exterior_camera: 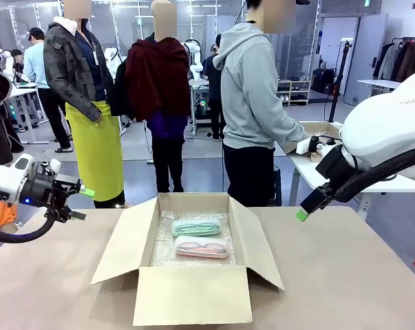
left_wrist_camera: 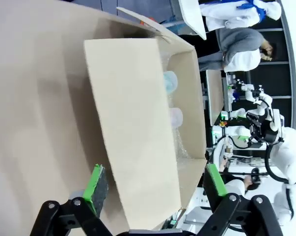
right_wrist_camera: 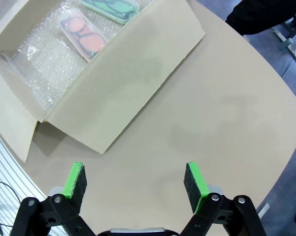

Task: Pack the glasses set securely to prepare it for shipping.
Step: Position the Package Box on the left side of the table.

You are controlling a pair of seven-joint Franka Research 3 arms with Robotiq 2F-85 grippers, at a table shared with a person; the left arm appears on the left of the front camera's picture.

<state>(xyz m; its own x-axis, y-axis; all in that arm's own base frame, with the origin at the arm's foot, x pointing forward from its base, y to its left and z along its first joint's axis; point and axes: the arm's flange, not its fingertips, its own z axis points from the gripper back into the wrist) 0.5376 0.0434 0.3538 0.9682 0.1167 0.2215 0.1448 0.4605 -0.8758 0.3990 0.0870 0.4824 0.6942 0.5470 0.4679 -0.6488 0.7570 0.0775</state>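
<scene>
The mint-green translucent oblong case (exterior_camera: 196,227) and its pale pink twin (exterior_camera: 201,247) are seen laid on clear bubble wrap (exterior_camera: 164,253) inside the open brown cardboard box (exterior_camera: 193,297), the left gripper (exterior_camera: 84,205) and right gripper (right_wrist_camera: 134,179) are held wide and empty either side, and the flaps (exterior_camera: 257,242) are judged due to be folded shut next.

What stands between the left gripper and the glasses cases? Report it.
The box's left flap slopes up between the open left gripper and the mint case and pink case. From above, the cases lie uncovered on bubble wrap.
</scene>
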